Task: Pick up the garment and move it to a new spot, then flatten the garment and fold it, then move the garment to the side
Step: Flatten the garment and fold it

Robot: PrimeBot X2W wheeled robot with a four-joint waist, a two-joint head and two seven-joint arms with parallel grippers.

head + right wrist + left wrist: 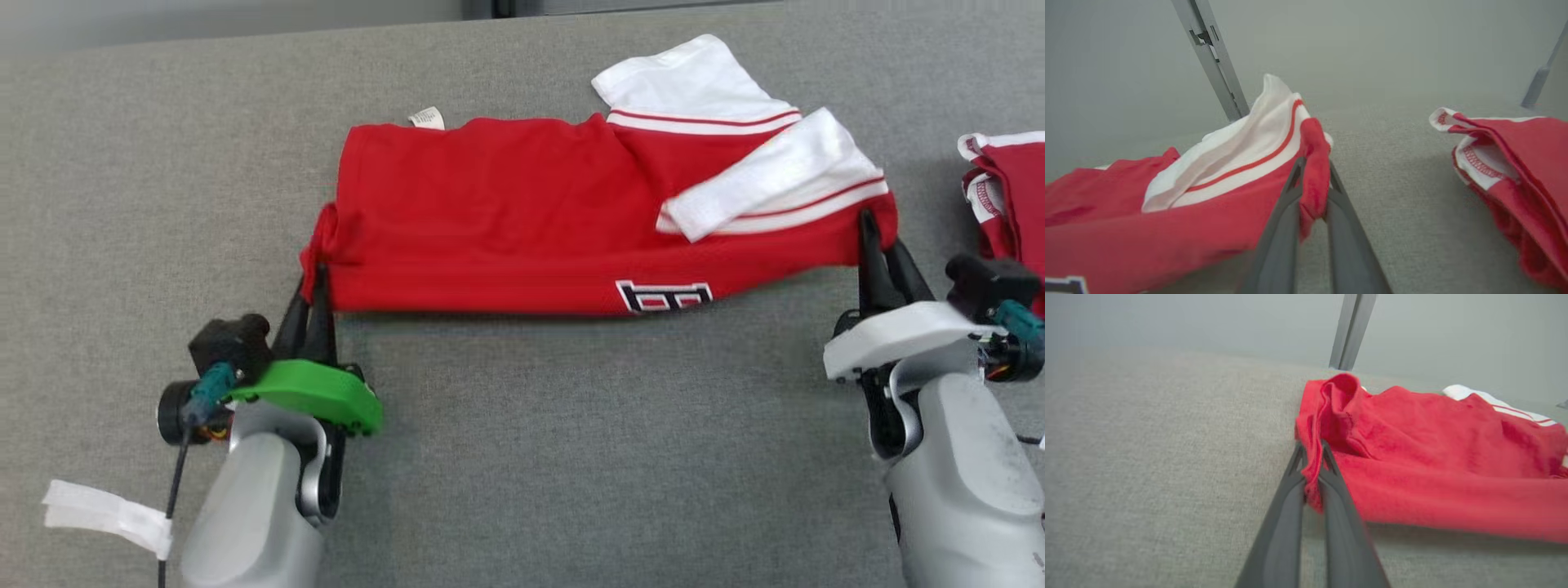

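Note:
The garment (506,212) is a red shirt with white, red-striped sleeves, folded into a long band across the grey table. My left gripper (314,273) is shut on its near left corner; in the left wrist view the dark fingers (1331,486) pinch a fold of the red garment (1433,477). My right gripper (878,237) is shut on the near right corner, and in the right wrist view the garment (1167,212) bunches between the fingers (1339,200). A black-and-white letter print shows on the front edge.
A second folded red-and-white garment (1008,196) lies at the table's right edge, close to my right wrist, and shows as the second garment (1515,171) in the right wrist view. White tape (102,510) hangs from my left arm. Grey upright posts (1212,57) stand beyond the table.

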